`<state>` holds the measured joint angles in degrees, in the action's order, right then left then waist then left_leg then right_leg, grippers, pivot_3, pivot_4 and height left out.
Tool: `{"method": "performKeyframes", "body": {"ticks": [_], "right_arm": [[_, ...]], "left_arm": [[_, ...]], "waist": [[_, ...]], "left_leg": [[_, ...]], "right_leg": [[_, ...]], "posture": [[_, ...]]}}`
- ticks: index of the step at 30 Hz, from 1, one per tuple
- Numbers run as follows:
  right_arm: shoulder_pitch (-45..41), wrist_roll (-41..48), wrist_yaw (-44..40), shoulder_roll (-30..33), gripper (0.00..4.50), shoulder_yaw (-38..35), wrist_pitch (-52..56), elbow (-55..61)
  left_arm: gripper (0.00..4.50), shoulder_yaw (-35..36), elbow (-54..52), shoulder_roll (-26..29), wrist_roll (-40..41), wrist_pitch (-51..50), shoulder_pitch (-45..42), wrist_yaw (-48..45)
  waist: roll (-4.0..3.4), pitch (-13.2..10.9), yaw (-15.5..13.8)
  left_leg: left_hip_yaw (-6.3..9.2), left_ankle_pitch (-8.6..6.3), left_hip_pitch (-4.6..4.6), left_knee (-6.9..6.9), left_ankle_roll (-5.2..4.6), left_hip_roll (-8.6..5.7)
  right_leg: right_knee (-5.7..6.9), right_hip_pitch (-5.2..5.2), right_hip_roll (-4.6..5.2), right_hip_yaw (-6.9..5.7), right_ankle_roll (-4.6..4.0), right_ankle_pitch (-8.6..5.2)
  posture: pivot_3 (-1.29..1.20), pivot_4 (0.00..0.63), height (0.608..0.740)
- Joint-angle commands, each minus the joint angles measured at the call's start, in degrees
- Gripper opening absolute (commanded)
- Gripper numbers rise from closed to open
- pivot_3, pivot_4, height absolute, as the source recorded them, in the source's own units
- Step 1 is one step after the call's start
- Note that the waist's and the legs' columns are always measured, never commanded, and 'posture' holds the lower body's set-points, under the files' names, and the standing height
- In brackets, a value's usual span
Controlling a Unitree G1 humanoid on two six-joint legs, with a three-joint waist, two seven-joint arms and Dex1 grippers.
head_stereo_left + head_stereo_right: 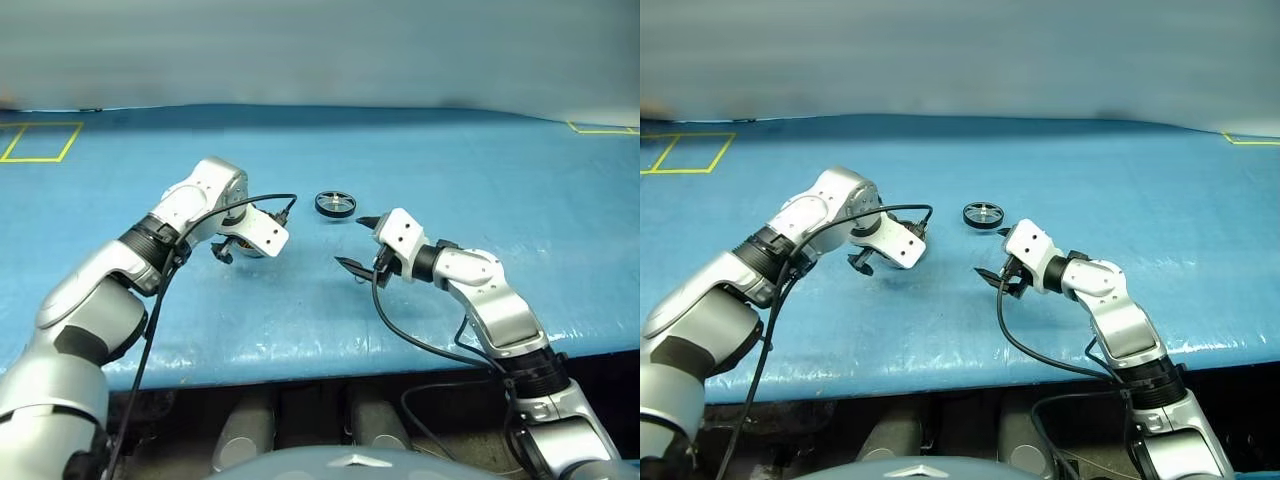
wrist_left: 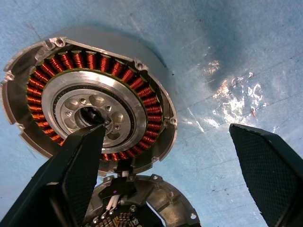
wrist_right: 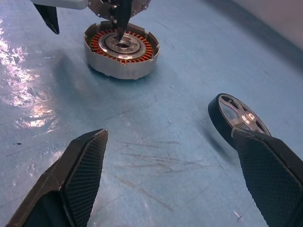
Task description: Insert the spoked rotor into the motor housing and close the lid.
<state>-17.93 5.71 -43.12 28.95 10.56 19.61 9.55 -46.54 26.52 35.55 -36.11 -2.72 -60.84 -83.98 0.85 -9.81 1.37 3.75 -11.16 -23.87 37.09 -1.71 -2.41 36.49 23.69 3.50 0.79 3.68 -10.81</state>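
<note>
The motor housing [image 2: 142, 87], a short silver cylinder ringed inside with copper windings, sits on the blue table. Its toothed lid [image 2: 163, 203] lies flipped open beside it, joined at the rim. My left gripper [image 2: 165, 130] points down over the housing and is open. One of its fingers [image 2: 75, 170] hangs above the hub and the other stands off to the side. The spoked rotor [image 1: 335, 204], black-rimmed with silver spokes, lies tilted on the table to the right of the housing. My right gripper [image 1: 358, 243] is open and empty, near the rotor [image 3: 239, 116] and aimed toward the housing [image 3: 120, 47].
Blue sheeting covers the table [image 1: 450, 170], and its front edge [image 1: 300, 362] runs close to me. Yellow tape squares mark the far left [image 1: 40, 140] and far right [image 1: 600, 128] corners. A black cable [image 1: 260, 203] loops over the left wrist.
</note>
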Motion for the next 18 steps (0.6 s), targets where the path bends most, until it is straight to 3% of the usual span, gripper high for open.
{"method": "performKeyframes", "body": {"ticks": [1, 4, 7, 12, 18], "right_arm": [[-0.15, 0.55, 0.77, 0.1, 4.44, -1.56, -0.33, 2.43], [-0.06, 0.61, 1.06, 0.1, 4.44, -1.54, -0.36, 2.61], [-0.1, 0.65, 1.54, -0.09, 4.5, -1.66, -0.44, 2.71], [-0.05, 0.74, 1.97, -0.06, 4.5, -1.96, -0.53, 2.9], [0.23, 0.76, 2.91, -0.15, 4.5, -2.43, -0.92, 3.17]], "left_arm": [[4.5, 1.27, 0.57, -0.66, -0.36, 0.86, 0.14, -0.94], [4.5, 1.22, 1.35, -1.22, -0.5, 1.65, -0.06, -0.96], [3.92, 1.04, 2.77, -2.14, -0.73, 2.07, -0.22, -0.94], [2.32, 0.52, 4.06, -1.71, -2.57, 6.82, 0.02, 1.29], [1.9, 0.75, 4.28, -0.37, -3.38, 10.69, 1.96, 1.42]], "waist": [[0.0, 0.0, 0.01], [0.0, 0.0, 0.06], [0.0, 0.0, 0.01], [0.0, 0.0, 0.18], [-0.02, 0.02, 0.26]], "left_leg": [[0.0, 0.0, 0.0, 0.01, 0.0, 0.0], [-0.01, 0.0, 0.0, 0.02, 0.0, 0.0], [0.0, 0.0, 0.01, 0.0, 0.0, 0.0], [-0.02, 0.0, 0.02, 0.0, 0.0, 0.0], [-0.02, 0.0, 0.08, 0.0, 0.0, 0.02]], "right_leg": [[0.04, 0.01, 0.0, 0.01, 0.0, 0.0], [0.18, 0.07, 0.0, 0.02, -0.08, -0.05], [0.26, 0.09, 0.0, -0.01, -0.14, -0.08], [0.26, 0.09, 0.0, 0.01, -0.14, -0.09], [0.3, 0.07, 0.0, 0.02, -0.16, -0.1]], "posture": [[0.0, 0.15, 0.74], [0.0, 0.15, 0.74], [0.0, 0.15, 0.74], [0.0, 0.15, 0.74], [0.0, 0.15, 0.74]]}}
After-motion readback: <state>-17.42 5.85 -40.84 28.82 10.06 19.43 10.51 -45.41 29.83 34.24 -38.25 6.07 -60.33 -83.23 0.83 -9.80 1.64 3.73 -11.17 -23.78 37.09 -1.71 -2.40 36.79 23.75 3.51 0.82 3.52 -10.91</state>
